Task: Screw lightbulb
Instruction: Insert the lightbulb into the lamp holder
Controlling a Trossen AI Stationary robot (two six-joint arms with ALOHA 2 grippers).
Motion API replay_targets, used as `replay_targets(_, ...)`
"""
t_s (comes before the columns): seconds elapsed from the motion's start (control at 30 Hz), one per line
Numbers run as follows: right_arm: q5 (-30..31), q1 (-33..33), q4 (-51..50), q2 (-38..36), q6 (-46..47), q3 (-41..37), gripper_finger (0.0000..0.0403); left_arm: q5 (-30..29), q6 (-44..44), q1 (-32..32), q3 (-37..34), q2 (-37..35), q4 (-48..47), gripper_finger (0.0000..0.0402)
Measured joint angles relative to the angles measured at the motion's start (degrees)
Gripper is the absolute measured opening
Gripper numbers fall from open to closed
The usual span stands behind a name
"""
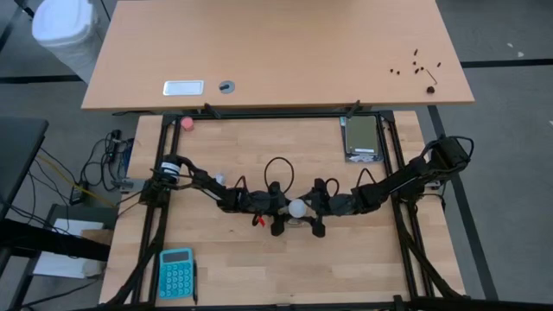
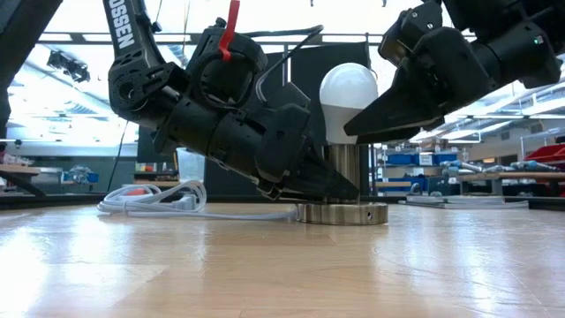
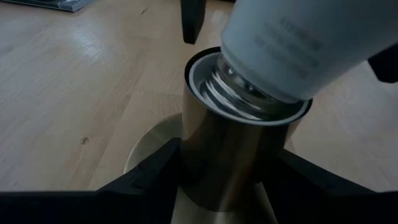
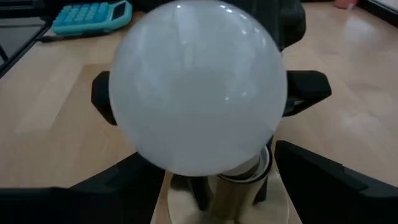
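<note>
The white frosted lightbulb [image 2: 350, 93] stands with its threaded base [image 3: 239, 93] in the mouth of a brass socket [image 2: 343, 172] on a round metal disc [image 2: 342, 213] at the table's middle. Several threads show above the socket's rim. My left gripper [image 3: 224, 155] comes from the table's left and is shut on the socket's barrel. My right gripper [image 4: 211, 168] comes from the right, its two fingers on either side of the bulb's lower globe. In the high view the bulb [image 1: 297, 207] sits between both grippers. My left gripper pinches the socket's upright barrel [image 3: 211, 168] between its two fingers, low down near the disc. The fingers [image 3: 158, 165] slant down from the table's left. The socket stands on its disc on the table. My right gripper holds the lightbulb's lower globe [image 4: 261, 155] between its two fingers [image 4: 311, 168], one on each side. It slants down from the table's right. The bulb stands about upright, its base in the socket's mouth.
A white cord [image 2: 154, 199] lies coiled behind the left arm. A teal calculator [image 1: 176, 272] lies at the near left, a pink ball [image 1: 187, 123] at the far left, a grey box [image 1: 361, 138] at the far right. A desk [image 1: 276, 52] stands beyond the far edge.
</note>
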Motion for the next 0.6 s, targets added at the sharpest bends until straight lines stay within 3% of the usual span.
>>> replay_targets(0.4, 1.49, -0.04, 0.54, 0.1, 0.96, 1.38, 0.0309, 0.0, 0.07, 0.0, 0.0, 0.0, 0.08, 0.0213)
replay_targets(0.6, 1.09, -0.52, 5.2, 4.19, -3.0, 1.4, 0.0309, 0.0, 0.1, -0.01, 0.0, 0.0, 0.1, 0.0213)
